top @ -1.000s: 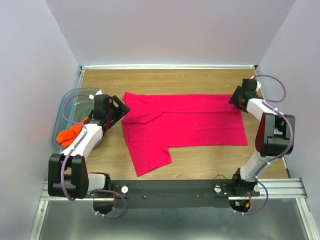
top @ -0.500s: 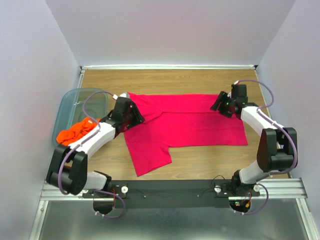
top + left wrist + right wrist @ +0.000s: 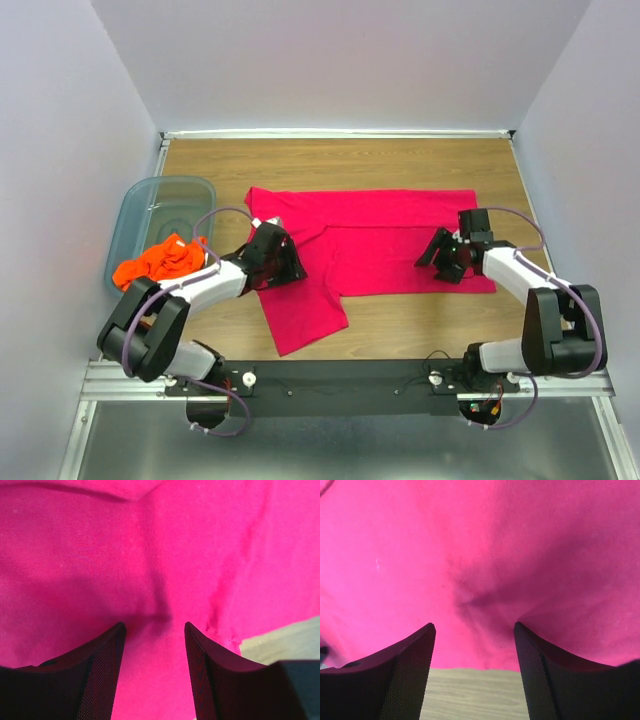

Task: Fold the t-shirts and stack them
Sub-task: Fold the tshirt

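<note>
Both arms have swung inward and down onto the magenta t-shirt (image 3: 390, 235), which lies spread flat across the middle of the wooden table (image 3: 340, 160). The left gripper (image 3: 154, 627) rests on its left part by the sleeve, jaws apart around a small crease. The right gripper (image 3: 474, 626) sits close to the near right hem, jaws likewise apart over a pucker. The orange t-shirt (image 3: 160, 262) lies bunched at the near end of the blue-grey bin (image 3: 150, 195).

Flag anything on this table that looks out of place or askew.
The bright orange cloth t-shirt is a crumpled heap at the near end of the translucent blue-grey plastic bin. It lies within the rim and is not folded. The magenta-pink t-shirt lies spread flat, with one sleeve sticking out toward the near edge.
</note>
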`<state>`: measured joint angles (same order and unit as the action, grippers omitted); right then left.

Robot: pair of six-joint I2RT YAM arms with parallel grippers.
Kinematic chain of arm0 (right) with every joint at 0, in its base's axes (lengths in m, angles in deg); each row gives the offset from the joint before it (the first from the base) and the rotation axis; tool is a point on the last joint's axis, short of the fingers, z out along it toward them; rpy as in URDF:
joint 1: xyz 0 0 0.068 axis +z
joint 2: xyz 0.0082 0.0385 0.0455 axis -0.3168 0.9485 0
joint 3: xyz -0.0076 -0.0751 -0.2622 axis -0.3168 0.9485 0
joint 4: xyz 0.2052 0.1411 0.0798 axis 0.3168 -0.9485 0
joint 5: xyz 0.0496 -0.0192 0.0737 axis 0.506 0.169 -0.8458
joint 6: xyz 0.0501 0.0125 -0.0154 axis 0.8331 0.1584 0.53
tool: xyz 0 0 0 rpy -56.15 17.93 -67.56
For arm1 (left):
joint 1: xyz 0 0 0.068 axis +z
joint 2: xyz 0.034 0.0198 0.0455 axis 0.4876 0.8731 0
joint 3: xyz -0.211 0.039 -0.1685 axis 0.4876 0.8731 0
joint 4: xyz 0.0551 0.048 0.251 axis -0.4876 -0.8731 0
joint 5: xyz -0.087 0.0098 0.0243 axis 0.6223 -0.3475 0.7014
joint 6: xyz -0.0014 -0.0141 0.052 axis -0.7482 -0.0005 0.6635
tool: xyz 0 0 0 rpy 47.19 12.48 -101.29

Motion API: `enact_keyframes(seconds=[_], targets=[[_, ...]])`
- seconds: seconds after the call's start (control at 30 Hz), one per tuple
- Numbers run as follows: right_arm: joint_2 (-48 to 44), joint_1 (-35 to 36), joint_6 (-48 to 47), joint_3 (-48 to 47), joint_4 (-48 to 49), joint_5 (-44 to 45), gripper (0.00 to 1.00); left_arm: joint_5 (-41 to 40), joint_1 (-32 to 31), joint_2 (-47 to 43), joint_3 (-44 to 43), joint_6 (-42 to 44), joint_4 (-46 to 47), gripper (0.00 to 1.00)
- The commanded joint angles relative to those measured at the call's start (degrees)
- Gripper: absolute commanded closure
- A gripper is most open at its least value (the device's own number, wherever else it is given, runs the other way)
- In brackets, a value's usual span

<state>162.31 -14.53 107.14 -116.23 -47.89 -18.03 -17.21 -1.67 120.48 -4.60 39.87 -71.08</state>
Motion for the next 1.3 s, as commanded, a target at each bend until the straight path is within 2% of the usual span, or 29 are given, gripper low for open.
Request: enact_keyframes(seconds=[0.0,0.13,0.23,0.27,0.4,0.47,0.53,0.57,0.6,0.63,0.73,0.83,1.0,1.07,1.1,1.27], targets=[[-3.0,-0.3,3.2,3.5,-4.1,-2.0,0.27,2.4,-2.8,-1.2,6.0,-4.8,-4.7,0.40],[-8.4,-0.7,3.7,5.2,-6.3,-2.8,0.24,2.0,-8.8,-5.9,9.4,-14.5,-5.9,0.40],[-12.2,-0.6,3.9,5.5,-8.8,-4.2,0.23,1.7,-12.5,-8.6,8.8,-19.0,-8.4,0.38],[-14.9,-0.7,2.1,5.6,-8.8,-4.4,0.23,-0.8,-13.8,-10.8,7.3,-20.7,-11.0,0.35],[-16.3,0.4,-2.7,1.8,-10.5,-2.0,0.22,-9.0,-12.7,-15.8,0.5,-21.6,-19.2,0.25],[-16.0,1.9,-4.5,-1.4,-10.8,-1.8,0.22,-12.0,-10.1,-18.0,-3.8,-20.6,-21.9,0.20],[-14.3,2.3,-4.8,-3.7,-10.8,-0.9,0.22,-13.7,-3.5,-18.7,-5.6,-16.6,-21.6,0.16],[-12.2,2.3,-5.4,-6.3,-10.3,0.9,0.23,-13.6,2.8,-18.4,-6.3,-12.5,-20.8,0.16],[-12.2,2.3,-5.8,-6.3,-9.9,0.9,0.23,-13.3,2.9,-18.0,-6.5,-12.5,-19.8,0.16],[-9.2,2.3,-6.5,-9.3,-9.5,3.6,0.23,-12.3,8.6,-16.4,-7.6,-8.3,-17.6,0.16],[-2.2,1.4,-8.7,-16.9,-8.4,7.8,0.24,-11.8,18.1,-12.4,-9.7,-2.1,-14.3,0.16],[4.2,-2.0,-8.7,-21.7,-2.1,8.2,0.29,-9.7,25.4,-3.9,-12.6,5.1,-7.7,0.21],[16.6,-6.8,-9.3,-31.2,0.6,5.3,0.32,-4.9,31.8,4.3,-15.2,7.1,-0.8,0.23],[21.8,-8.1,-10.0,-36.1,0.9,4.5,0.33,-2.0,32.0,7.9,-17.2,8.0,-0.1,0.25],[23.3,-8.8,-10.2,-37.4,1.2,3.7,0.37,-1.2,32.0,8.9,-17.5,8.1,0.2,0.25],[31.8,-11.1,-9.5,-43.5,2.6,0.6,0.44,1.7,31.9,11.5,-18.0,7.4,2.3,0.28]])
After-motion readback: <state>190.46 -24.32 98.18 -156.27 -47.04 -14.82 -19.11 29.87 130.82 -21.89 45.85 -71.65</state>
